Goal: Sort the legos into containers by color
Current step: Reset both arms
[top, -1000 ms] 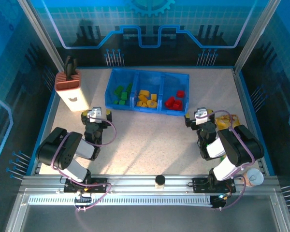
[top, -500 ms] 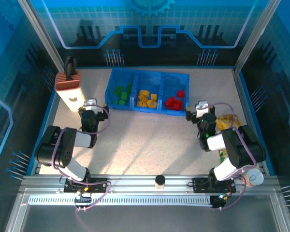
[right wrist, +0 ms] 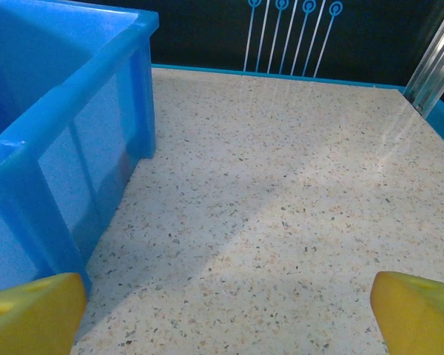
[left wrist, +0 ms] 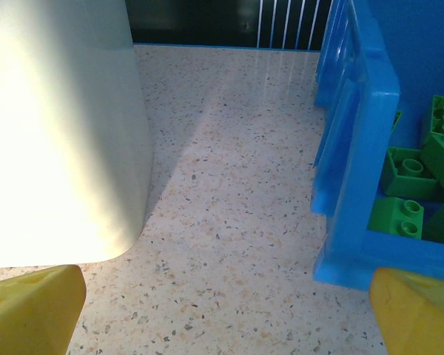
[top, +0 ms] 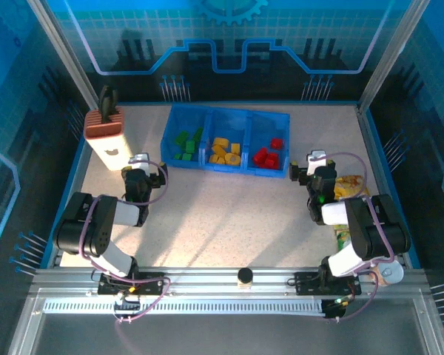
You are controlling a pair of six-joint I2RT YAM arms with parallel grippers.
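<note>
The table (top: 229,214) is a pale speckled top, flat and smooth by the look of it, bounded by a low blue kerb and clear panels. The stretch between the arm bases and the tray gives both arms free room.

The blue tray (top: 223,169) sits at the far middle with its long axis running left to right. Its three containers (top: 206,133) are joined in a row. A white and brown knife block (top: 109,140) stands upright to the tray's left, apart from it.

The left gripper (top: 140,161) rests just off the tray's near-left corner, jaws spread wide with nothing between them. In its wrist view the tray wall lies to its right and the block to its left. The right gripper (top: 316,159) sits just off the near-right corner, likewise spread and empty, with the tray wall to its left. A yellow snack bag (top: 349,185) lies beside the right arm.

Every one of the legos (top: 223,151) that we can see lies inside the tray — green in the left container, yellow-orange in the middle, red in the right. We judge the left arm nearer the green and the right nearer the red, and the sorting done or very nearly so.
</note>
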